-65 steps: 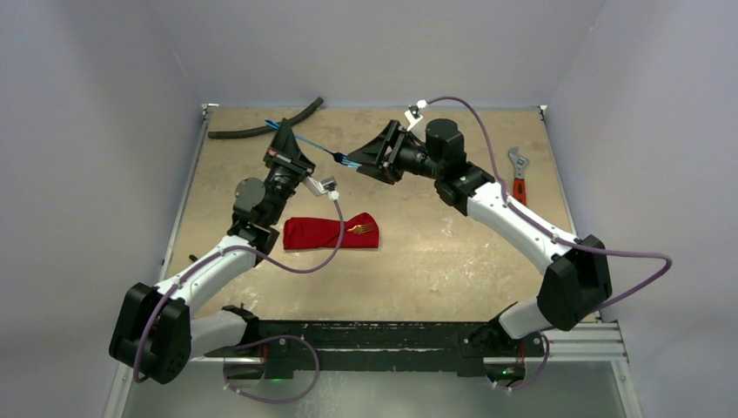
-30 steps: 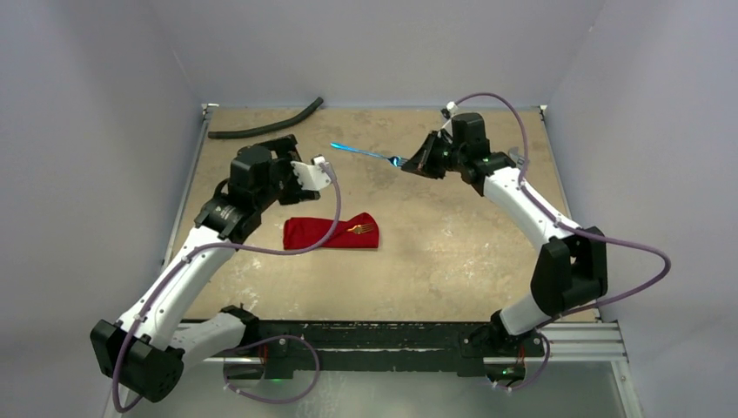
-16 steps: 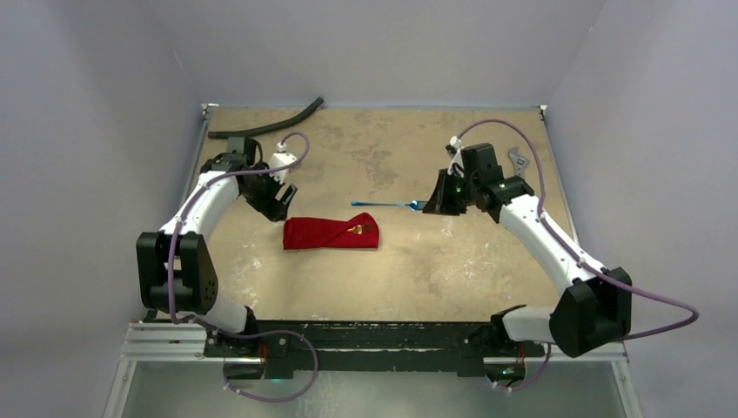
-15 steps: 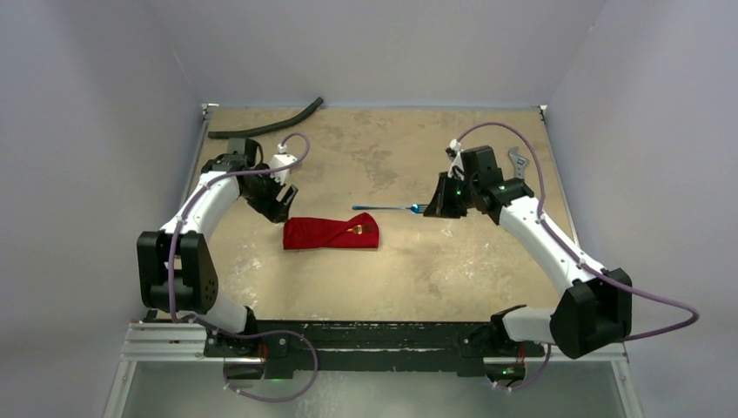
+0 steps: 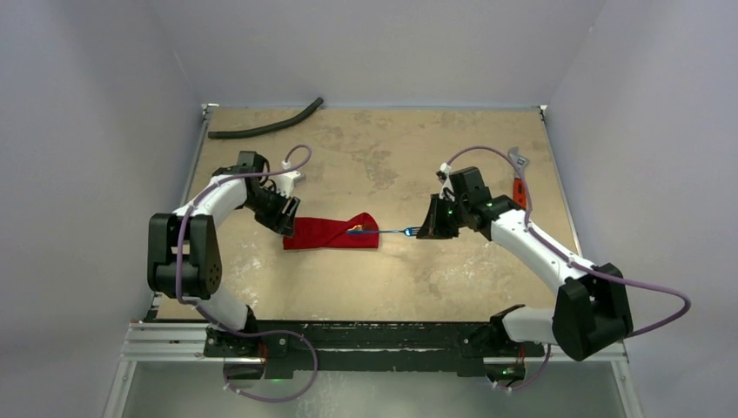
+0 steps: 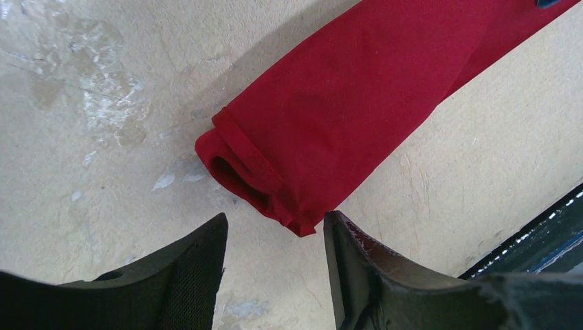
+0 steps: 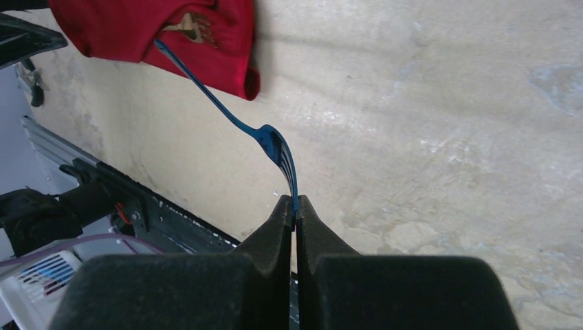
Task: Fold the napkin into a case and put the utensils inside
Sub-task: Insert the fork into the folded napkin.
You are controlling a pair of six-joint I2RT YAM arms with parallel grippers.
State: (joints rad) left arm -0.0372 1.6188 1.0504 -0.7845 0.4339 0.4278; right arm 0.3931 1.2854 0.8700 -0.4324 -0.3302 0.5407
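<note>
The red napkin (image 5: 326, 234) lies folded as a long narrow case (image 6: 357, 103) in the middle of the table. My left gripper (image 5: 285, 217) is low at its left end. Its jaws (image 6: 275, 218) are open, and the case's rolled end corner sits just between the fingertips. My right gripper (image 5: 427, 229) is shut on the tines of a blue fork (image 7: 234, 117). The fork (image 5: 390, 232) points left, its handle tip at the case's right mouth. A gold utensil (image 7: 196, 29) shows inside that mouth.
A black curved hose (image 5: 265, 126) lies at the back left. An orange-handled wrench (image 5: 519, 180) lies at the right edge behind the right arm. The black front rail (image 5: 374, 335) runs along the near table edge.
The left gripper has dropped to the case's left end and its jaws have opened. The right gripper has carried the fork down and left until its handle tip reached the case's right end.
</note>
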